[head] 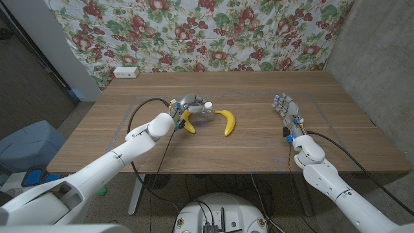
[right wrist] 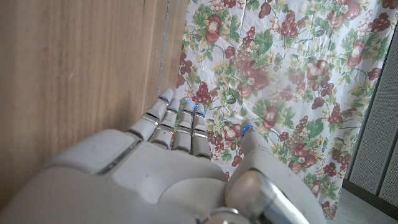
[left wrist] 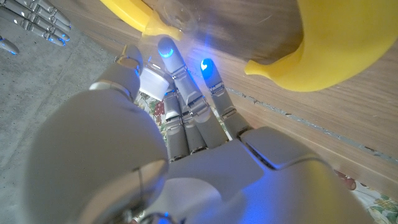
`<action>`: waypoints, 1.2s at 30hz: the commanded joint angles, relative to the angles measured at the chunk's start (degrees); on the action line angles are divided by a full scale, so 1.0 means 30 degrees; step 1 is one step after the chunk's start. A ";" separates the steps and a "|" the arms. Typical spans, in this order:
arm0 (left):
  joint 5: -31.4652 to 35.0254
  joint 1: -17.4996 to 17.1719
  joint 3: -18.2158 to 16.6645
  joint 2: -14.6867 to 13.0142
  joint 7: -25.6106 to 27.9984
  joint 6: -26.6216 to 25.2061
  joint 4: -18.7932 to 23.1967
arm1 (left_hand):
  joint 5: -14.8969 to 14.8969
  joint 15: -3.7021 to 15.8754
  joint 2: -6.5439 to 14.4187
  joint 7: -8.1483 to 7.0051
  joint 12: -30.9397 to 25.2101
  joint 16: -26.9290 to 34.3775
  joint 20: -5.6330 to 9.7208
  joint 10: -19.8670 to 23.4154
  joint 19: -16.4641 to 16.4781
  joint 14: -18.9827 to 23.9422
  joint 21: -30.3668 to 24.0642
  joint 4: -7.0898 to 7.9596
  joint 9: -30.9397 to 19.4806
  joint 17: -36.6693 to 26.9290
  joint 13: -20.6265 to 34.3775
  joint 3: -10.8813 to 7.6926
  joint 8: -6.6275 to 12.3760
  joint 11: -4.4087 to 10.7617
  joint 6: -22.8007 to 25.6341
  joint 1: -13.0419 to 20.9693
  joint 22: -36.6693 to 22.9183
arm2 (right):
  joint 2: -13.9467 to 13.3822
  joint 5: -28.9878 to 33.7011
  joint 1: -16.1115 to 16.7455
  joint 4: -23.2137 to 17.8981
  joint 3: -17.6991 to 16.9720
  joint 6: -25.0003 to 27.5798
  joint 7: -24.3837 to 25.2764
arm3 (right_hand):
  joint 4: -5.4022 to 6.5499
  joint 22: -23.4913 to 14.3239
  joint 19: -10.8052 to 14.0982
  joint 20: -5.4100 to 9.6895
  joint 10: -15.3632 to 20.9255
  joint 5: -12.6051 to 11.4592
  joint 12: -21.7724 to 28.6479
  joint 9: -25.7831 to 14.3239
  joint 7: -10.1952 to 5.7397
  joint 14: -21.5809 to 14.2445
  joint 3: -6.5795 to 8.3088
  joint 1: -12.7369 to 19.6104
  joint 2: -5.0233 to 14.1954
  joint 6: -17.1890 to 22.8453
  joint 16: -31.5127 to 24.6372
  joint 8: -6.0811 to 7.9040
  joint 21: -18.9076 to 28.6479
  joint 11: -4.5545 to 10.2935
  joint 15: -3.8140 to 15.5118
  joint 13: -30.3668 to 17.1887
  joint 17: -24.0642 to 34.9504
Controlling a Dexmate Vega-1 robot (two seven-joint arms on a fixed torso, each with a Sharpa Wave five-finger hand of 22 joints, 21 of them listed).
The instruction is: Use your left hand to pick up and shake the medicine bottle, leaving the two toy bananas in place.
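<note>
Your left arm is out over the table; your right arm waits at the side.

Your left hand [head: 185, 108] sits at mid-table, its fingers [left wrist: 186, 81] curled around the medicine bottle, tips lit blue. They grip the bottle. Your right hand [head: 288, 111] is on the right side, fingers [right wrist: 177, 121] straight and side by side, holding nothing.

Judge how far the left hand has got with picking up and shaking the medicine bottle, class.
Done: the left hand has reached the medicine bottle between the two toy bananas, and its fingers are around the bottle. In hand: the grasp; whether the bottle has left the table cannot be told. Left: the lift and the shake. Both bananas lie on the wood; the right hand waits apart, holding nothing.
</note>
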State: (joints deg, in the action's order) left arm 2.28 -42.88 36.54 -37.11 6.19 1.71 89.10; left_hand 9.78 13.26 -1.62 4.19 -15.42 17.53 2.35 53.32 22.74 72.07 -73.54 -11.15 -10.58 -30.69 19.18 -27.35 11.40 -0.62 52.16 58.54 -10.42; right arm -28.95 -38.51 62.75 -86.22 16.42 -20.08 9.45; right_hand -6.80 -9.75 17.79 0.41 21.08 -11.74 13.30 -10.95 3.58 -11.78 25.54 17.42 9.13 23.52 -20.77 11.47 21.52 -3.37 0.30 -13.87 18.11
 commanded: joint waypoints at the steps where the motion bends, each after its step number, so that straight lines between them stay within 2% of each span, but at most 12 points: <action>1: 0.0225 0.0202 0.0314 -0.0050 -0.0326 -0.0931 0.0261 | 0.0080 0.0111 0.2560 -0.1269 -0.0038 -0.0076 0.2412 0.5031 -0.0025 0.0010 -0.0131 0.0452 -0.1221 -0.0033 0.2461 -0.0386 0.0054 0.4017 0.2578 0.2463 0.0019 | 0.0013 -0.0064 0.0015 0.0098 -0.0050 -0.0082 -0.0075 | 0.0013 -0.0090 0.0186 -0.0068 0.0100 -0.0016 -0.0008 -0.0048 0.0031 -0.0185 -0.0051 0.0055 0.0065 0.0030 0.0052 0.0006 -0.0059 -0.0085 0.0058 0.0016 0.0039; 12: 0.0325 0.0724 0.0737 -0.0221 -0.1239 -0.2192 0.0514 | 0.0038 0.0117 0.2536 -0.1256 0.0132 -0.0077 0.2379 0.4907 -0.0013 -0.0007 -0.0154 0.0427 -0.1188 -0.0069 0.2276 -0.0377 -0.0003 0.3924 0.2445 0.2411 0.0031 | 0.0062 -0.0077 -0.0040 0.0179 -0.0044 -0.0111 -0.0082 | 0.0030 -0.0092 0.0214 -0.0082 0.0132 -0.0011 0.0002 -0.0047 0.0035 -0.0183 -0.0068 0.0014 0.0062 0.0016 0.0073 0.0001 -0.0127 -0.0094 0.0036 0.0017 0.0042; 19: 0.0354 0.0958 0.0933 -0.0334 -0.1625 -0.2616 0.0603 | 0.0044 0.0126 0.2384 -0.1335 0.0632 -0.0678 0.2427 0.4229 -0.0345 -0.0728 0.0109 0.0389 -0.1110 0.0430 0.1875 -0.0414 -0.0170 0.3905 0.1904 0.2305 0.0120 | 0.0060 -0.0061 -0.0050 0.0177 -0.0043 -0.0114 -0.0071 | 0.0053 -0.0094 0.0235 -0.0083 0.0123 0.0000 -0.0004 -0.0048 0.0036 -0.0210 -0.0087 -0.0029 0.0056 -0.0004 0.0075 -0.0006 -0.0166 -0.0068 0.0036 0.0017 0.0046; 21: 0.0388 0.0983 0.0964 -0.0376 -0.1656 -0.2720 0.0669 | 0.0021 0.0154 0.1903 -0.1357 0.0719 -0.0915 0.2392 0.4116 -0.0397 -0.1074 0.0204 0.0414 -0.1070 0.0633 0.1747 -0.0123 -0.0207 0.3768 0.1671 0.1941 0.0125 | 0.0023 -0.0019 -0.0060 0.0193 -0.0030 -0.0138 -0.0120 | 0.0060 -0.0094 0.0236 -0.0078 0.0124 0.0004 -0.0004 -0.0048 0.0036 -0.0210 -0.0092 -0.0041 0.0056 0.0002 0.0078 -0.0003 -0.0178 -0.0063 0.0021 0.0017 0.0048; 28: 0.0738 0.1168 0.1205 -0.0598 -0.1951 -0.3895 0.1279 | 0.0070 0.0174 0.1352 -0.1380 0.1006 -0.1285 0.2414 0.3483 -0.0460 -0.1677 0.0573 0.0576 -0.0961 0.1057 0.1459 0.0434 -0.0231 0.3717 0.1207 0.1128 0.0166 | -0.0002 0.0017 -0.0067 0.0230 -0.0032 -0.0221 -0.0189 | 0.0088 -0.0096 0.0257 -0.0094 0.0126 0.0021 -0.0006 -0.0048 0.0028 -0.0223 -0.0115 -0.0092 0.0051 -0.0020 0.0086 -0.0009 -0.0221 -0.0075 0.0006 0.0018 0.0053; 35: 0.1109 0.1485 0.1569 -0.0803 -0.2506 -0.5636 0.2038 | 0.0070 0.0066 0.0643 -0.1623 0.1492 -0.1857 0.2647 0.1859 -0.0654 -0.3144 0.1547 0.0857 -0.0726 0.1619 0.0945 0.1088 -0.0343 0.3413 -0.0016 -0.0613 0.0245 | -0.0013 0.0013 -0.0001 0.0175 -0.0065 -0.0287 -0.0185 | 0.0117 -0.0097 0.0290 -0.0106 0.0150 0.0042 0.0000 -0.0048 0.0033 -0.0227 -0.0144 -0.0153 0.0039 -0.0050 0.0101 -0.0017 -0.0271 -0.0100 0.0021 0.0019 0.0059; 36: 0.1166 0.1559 0.1641 -0.0831 -0.2639 -0.5983 0.2170 | 0.0045 0.0077 0.0365 -0.1693 0.1538 -0.1943 0.2651 0.1516 -0.0618 -0.3455 0.1727 0.0899 -0.0681 0.1756 0.0841 0.1287 -0.0295 0.3398 -0.0104 -0.1024 0.0250 | 0.0021 -0.0036 0.0017 0.0153 -0.0088 -0.0293 -0.0158 | 0.0121 -0.0097 0.0293 -0.0106 0.0155 0.0045 0.0002 -0.0048 0.0017 -0.0237 -0.0148 -0.0162 0.0038 -0.0041 0.0099 -0.0012 -0.0278 -0.0108 -0.0006 0.0019 0.0060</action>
State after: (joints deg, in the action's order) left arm 4.26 -39.47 39.96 -38.74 0.56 -9.44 92.87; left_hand 9.61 11.10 -0.24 1.98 -11.04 12.37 2.62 51.64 21.03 65.51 -69.25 -8.51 -10.61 -27.01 22.46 -24.35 10.13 1.91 49.94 57.16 -9.58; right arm -28.84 -38.65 62.63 -85.65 16.29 -20.66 9.02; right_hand -6.55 -9.75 18.20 -0.01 21.08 -11.74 13.30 -10.95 3.58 -11.78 25.30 17.42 9.13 23.52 -20.55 11.48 20.75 -3.37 0.31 -13.87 18.11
